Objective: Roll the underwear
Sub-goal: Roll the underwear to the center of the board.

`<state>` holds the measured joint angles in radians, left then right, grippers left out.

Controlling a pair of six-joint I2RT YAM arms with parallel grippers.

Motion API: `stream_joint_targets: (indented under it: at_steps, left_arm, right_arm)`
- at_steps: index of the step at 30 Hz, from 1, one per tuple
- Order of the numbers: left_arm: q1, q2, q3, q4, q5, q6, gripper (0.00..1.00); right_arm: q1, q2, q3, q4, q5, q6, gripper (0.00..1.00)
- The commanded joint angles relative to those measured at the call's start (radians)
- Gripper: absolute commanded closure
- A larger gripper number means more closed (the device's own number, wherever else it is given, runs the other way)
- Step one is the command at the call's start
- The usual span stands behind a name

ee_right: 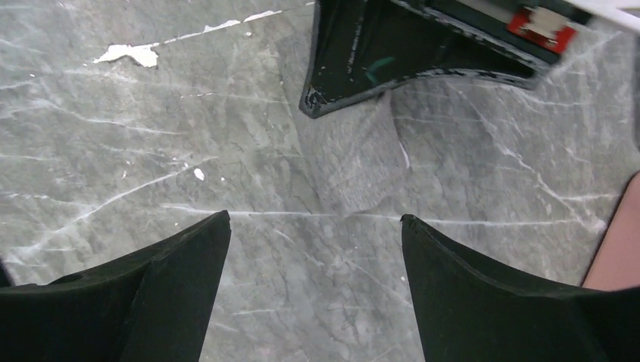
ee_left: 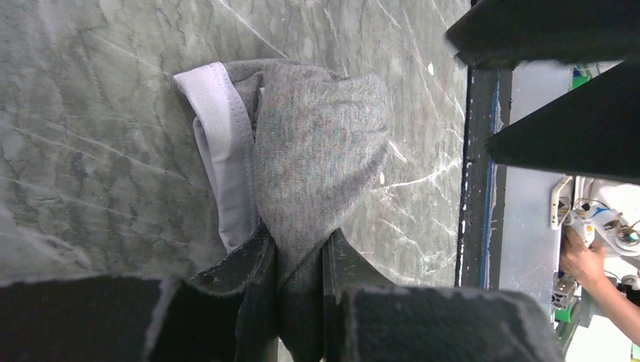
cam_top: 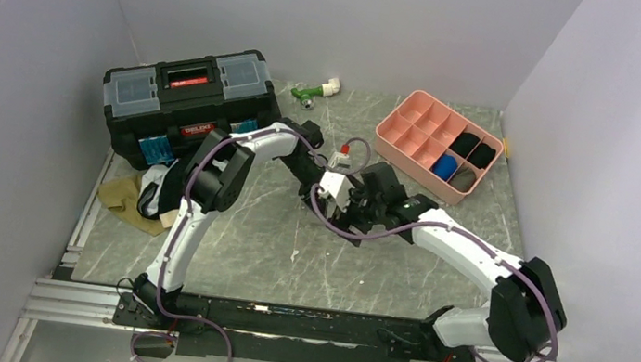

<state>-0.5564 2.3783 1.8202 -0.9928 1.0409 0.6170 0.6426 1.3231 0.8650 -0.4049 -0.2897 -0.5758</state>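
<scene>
A grey underwear with a white elastic waistband lies bunched on the marble table. My left gripper is shut on its near end, with grey cloth pinched between the two fingers. In the top view the left gripper sits at the table's middle and the arms hide the grey piece. My right gripper is open and empty just above bare marble, close beside the left one in the top view. A pile of more underwear, olive-tan, white and black, lies at the left.
A black toolbox stands at the back left. A pink compartment tray at the back right holds rolled black, blue and grey pieces. A small green and white object lies by the back wall. The left gripper's black body shows ahead of the right fingers.
</scene>
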Motion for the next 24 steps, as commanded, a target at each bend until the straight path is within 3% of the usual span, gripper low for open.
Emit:
stream_joint_targets:
  at_steps: [1,14,24]
  left_arm:
    - [-0.008,0.081,0.019,0.024,-0.092,0.063,1.0]
    - [-0.007,0.123,0.058,-0.05,-0.057,0.085,1.0]
    - [-0.007,0.15,0.094,-0.118,-0.024,0.107,1.0]
  right_arm:
    - [0.051,0.059,0.042,0.052,0.1,-0.063,0.16]
    - [0.125,0.194,0.091,0.103,0.263,-0.144,0.19]
    - [0.134,0.29,0.127,0.119,0.279,-0.182,0.21]
